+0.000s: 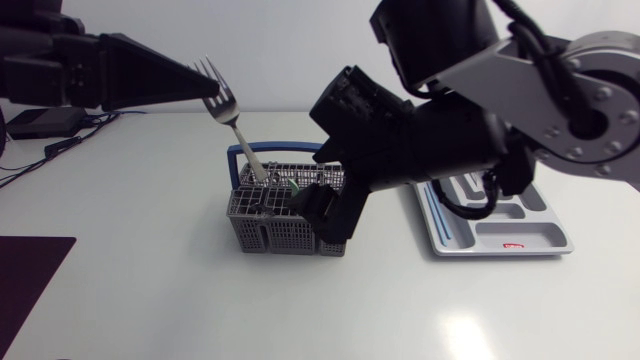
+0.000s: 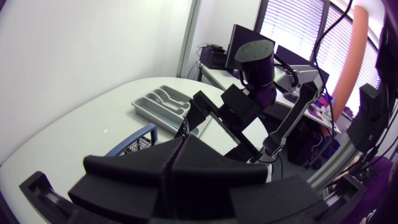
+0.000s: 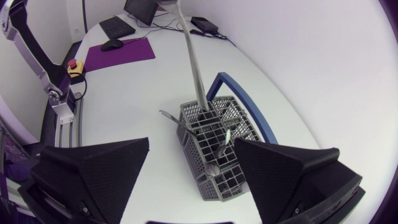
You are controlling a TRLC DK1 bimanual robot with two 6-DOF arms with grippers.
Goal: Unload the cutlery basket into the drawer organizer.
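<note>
Far left on the table (image 1: 150, 290): a dark mat (image 1: 28, 275) at the near edge, a black box (image 1: 40, 122) with cables at the far edge. Purple in the right wrist view, that mat, with a mouse (image 3: 112, 45) at its edge and a keyboard (image 3: 117, 26) beyond.

Next, in from the left and well above the table: left gripper (image 1: 205, 86), clenched to a point on the fork (image 1: 238, 135) at the tines. Tines up past the fingertips, handle slanting down and rightward, lower end free in the air above the basket.

Middle: grey cutlery basket (image 1: 275, 228) with a blue handle (image 1: 270, 148), upright on the table. More cutlery (image 3: 219, 152) inside, handles poking out of several compartments. Something green (image 1: 292, 185) among it, too small to tell.

Over the basket's right end: right gripper (image 3: 191, 142), released, broad fingers spread wide with the basket ahead of and between them. Cannot tell whether touching the basket.

Between fork and organizer: the bulk of the right arm (image 1: 430, 130), hanging low across the basket's right half.

Right: grey drawer organizer (image 1: 500, 232), flat on the table, near the basket but apart from it. Left and far parts hidden behind the right arm. Red label (image 1: 512, 245) in the near compartment.
</note>
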